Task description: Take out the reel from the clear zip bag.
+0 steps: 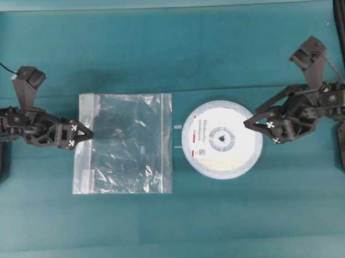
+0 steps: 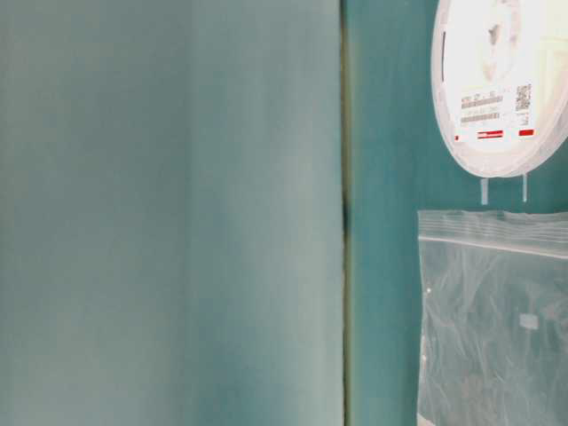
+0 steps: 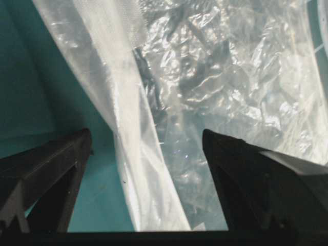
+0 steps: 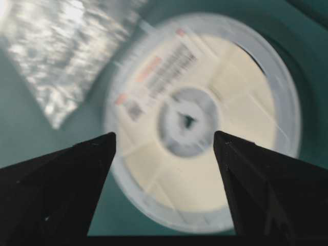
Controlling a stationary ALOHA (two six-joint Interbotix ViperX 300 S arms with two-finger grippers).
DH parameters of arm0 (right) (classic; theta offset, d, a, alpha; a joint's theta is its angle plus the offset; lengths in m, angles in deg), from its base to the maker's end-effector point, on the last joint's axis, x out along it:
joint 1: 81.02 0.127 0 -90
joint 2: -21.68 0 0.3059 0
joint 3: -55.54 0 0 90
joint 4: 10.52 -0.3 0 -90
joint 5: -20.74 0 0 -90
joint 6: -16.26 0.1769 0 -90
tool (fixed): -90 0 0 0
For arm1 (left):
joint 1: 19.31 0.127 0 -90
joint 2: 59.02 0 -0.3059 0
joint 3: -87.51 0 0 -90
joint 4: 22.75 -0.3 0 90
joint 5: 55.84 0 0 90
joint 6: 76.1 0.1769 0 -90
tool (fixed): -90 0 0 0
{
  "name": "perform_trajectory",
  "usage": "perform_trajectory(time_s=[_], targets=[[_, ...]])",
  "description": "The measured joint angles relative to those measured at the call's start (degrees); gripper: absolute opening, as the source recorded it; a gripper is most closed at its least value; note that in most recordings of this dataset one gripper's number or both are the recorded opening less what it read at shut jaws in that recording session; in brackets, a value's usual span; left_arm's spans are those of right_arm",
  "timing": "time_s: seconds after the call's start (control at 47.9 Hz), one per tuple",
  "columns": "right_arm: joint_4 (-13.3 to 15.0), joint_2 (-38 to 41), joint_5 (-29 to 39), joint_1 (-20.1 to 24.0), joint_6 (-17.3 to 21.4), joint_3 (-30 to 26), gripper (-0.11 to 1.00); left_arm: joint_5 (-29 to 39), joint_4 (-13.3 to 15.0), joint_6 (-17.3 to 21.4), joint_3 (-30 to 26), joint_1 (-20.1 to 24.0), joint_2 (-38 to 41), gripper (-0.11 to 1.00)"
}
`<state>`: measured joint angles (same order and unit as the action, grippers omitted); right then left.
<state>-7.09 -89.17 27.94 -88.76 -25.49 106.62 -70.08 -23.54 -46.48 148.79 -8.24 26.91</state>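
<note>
Item 1, reel (image 1: 222, 139): lies flat on the teal bench (image 1: 176, 231), label up, wholly outside the bag and just right of it, with a narrow strip of bare bench between.

Item 2, clear zip bag (image 1: 125, 143): flat, crinkled, apparently empty; zip strip along its right edge, facing the reel.

Item 3, left gripper (image 1: 89, 132): jaws released and spread, straddling the bag's left edge; in the wrist view the edge runs between the tips, not pinched.

Item 4, right gripper (image 1: 250, 125): jaws released, holding nothing, tips at the reel's right rim and seemingly above it; the blurred wrist view looks down on the hub between them.

Risks, as judged: removal looks complete. A tip dragging the bag edge could slide the bag onto the reel. A low right jaw could nudge the reel leftward.
</note>
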Motion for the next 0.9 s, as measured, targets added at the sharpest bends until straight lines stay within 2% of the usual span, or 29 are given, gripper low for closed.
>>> perform_trajectory(time_s=[0.125,0.292,0.522,0.898], targets=[[3.0,-2.8,-1.8,0.6,-0.3,0.8,0.89,1.8,0.1,1.9,0.1,0.0,-2.8,0.94],[4.9,-6.0,-1.8,0.9,-0.9,1.7,0.89,7.1,0.0,5.4,-0.2,0.0,-9.5,0.94],[5.4,-9.8,-1.8,1.8,-4.9,2.5,0.89,16.7,-0.1,11.4,-0.7,0.0,-19.1,0.94],[5.4,-12.2,-1.9,2.1,-9.6,2.7,0.89,22.7,-0.2,26.2,-1.8,0.0,-34.1,0.93]])
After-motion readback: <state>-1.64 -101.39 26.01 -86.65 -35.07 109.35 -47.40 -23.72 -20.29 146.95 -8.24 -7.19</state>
